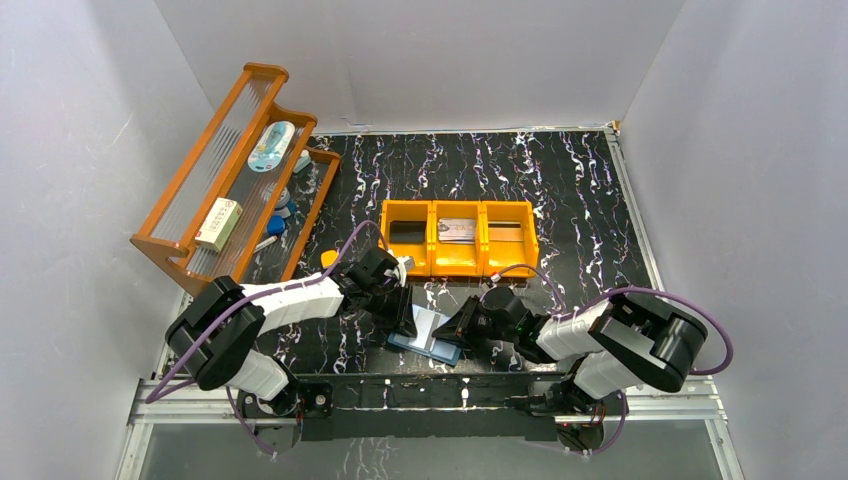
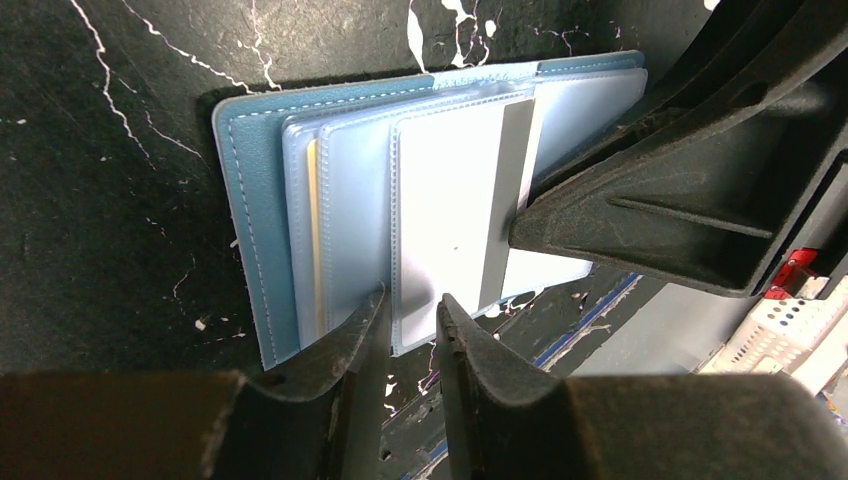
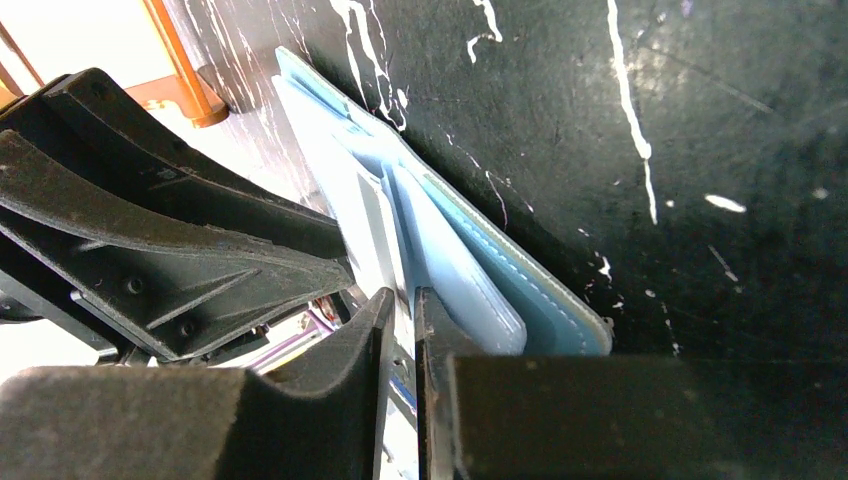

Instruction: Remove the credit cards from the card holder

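Fingers (image 2: 355,335) of the left gripper (image 2: 410,303) stand slightly parted over the edge of a clear sleeve (image 2: 440,200) in the card holder (image 2: 245,200), which lies open on the black table (image 2: 100,150) between both arms. The right gripper (image 3: 402,297) straddles a thin inner leaf; whether it pinches cannot be told. A grey card (image 2: 505,170) sits sleeved

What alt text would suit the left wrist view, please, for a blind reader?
An open teal-blue card holder lies on a black marbled table, a pale card in its top sleeve. The left tool sits narrowly parted at the sleeve's lower edge; the right tool meets the card's grey strip.
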Robot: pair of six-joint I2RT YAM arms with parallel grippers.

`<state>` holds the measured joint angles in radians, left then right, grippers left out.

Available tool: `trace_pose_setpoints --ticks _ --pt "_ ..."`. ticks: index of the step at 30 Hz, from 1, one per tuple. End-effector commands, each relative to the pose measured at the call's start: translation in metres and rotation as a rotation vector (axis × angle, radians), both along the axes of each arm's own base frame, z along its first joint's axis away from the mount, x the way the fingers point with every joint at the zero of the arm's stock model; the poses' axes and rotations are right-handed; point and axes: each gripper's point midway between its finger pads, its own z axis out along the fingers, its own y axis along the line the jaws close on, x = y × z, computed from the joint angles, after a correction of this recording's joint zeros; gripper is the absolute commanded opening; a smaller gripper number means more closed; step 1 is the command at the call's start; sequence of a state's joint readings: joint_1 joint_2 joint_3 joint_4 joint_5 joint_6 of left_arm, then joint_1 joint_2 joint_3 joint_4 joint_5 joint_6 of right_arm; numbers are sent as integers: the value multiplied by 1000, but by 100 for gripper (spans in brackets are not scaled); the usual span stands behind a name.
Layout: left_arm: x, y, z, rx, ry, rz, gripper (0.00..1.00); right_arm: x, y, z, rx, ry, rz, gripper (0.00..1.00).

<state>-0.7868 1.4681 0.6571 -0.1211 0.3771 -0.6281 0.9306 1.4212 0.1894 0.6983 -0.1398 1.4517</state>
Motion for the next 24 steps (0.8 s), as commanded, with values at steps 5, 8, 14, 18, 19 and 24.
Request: trace_pose_setpoints --ticks 5,8,14,18,19,24 --pt "-14 45 -35 225 41 16 22 2 4 9 22 -33 17 6" --pt "-12 44 -32 220 31 30 15 2 3 10 27 -40 19 0" --pt "-8 37 -24 176 15 66 8 4 4 23 71 -86 23 0" --pt "5 30 -1 127 -49 103 14 1 1 11 5 -42 31 0" --pt "11 24 9 93 -75 108 18 1 0 7 -11 -32 30 0" --pt "28 0 48 -26 -187 37 32 0 2 1 1 -1 20 6"
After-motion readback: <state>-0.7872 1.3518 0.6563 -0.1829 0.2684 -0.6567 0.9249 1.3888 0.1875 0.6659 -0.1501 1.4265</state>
